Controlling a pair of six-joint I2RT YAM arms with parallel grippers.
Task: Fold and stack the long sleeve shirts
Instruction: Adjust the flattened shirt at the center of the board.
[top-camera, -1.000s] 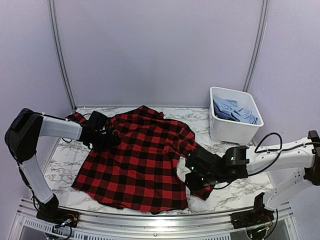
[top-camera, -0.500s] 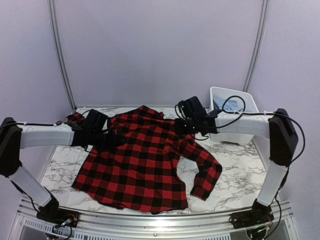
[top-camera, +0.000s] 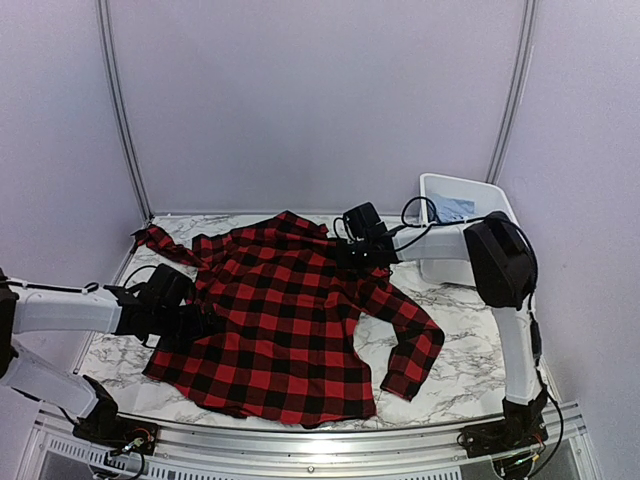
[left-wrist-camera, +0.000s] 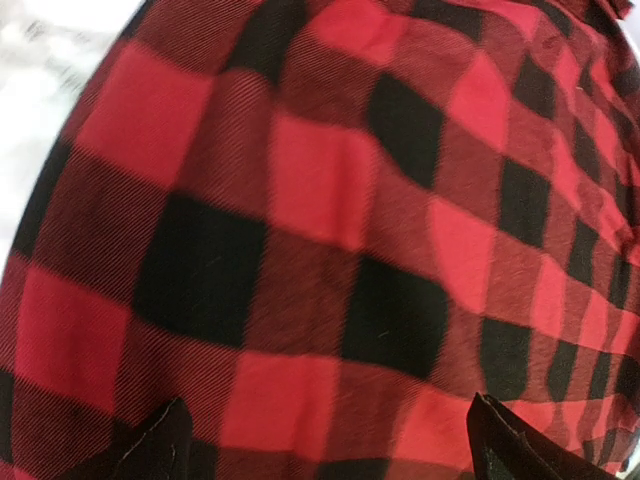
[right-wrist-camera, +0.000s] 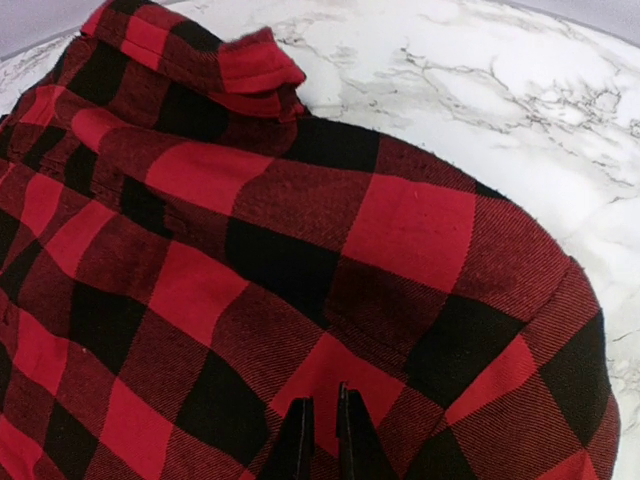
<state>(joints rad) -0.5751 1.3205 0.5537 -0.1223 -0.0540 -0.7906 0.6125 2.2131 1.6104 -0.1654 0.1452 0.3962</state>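
Note:
A red-and-black buffalo-check flannel shirt (top-camera: 290, 320) lies spread flat on the marble table, collar at the far side and both sleeves out. My left gripper (top-camera: 195, 322) is low over the shirt's left side near the hem. In the left wrist view it (left-wrist-camera: 325, 448) is open, its fingers wide apart over the flannel (left-wrist-camera: 320, 200). My right gripper (top-camera: 350, 252) is at the shirt's right shoulder. In the right wrist view it (right-wrist-camera: 322, 438) has its fingertips almost together, resting on the flat cloth (right-wrist-camera: 300, 250) with no fold between them. Light blue shirts (top-camera: 455, 208) lie in the tub.
A white plastic tub (top-camera: 450, 270) stands at the back right, just behind my right arm. Bare marble table (top-camera: 470, 340) shows right of the shirt, and also in the right wrist view (right-wrist-camera: 480, 90). Purple walls close in the back and sides.
My left gripper has moved from the shirt's left shoulder down toward its left hem, and the left sleeve now lies uncovered. My right gripper went from the right cuff to the right shoulder.

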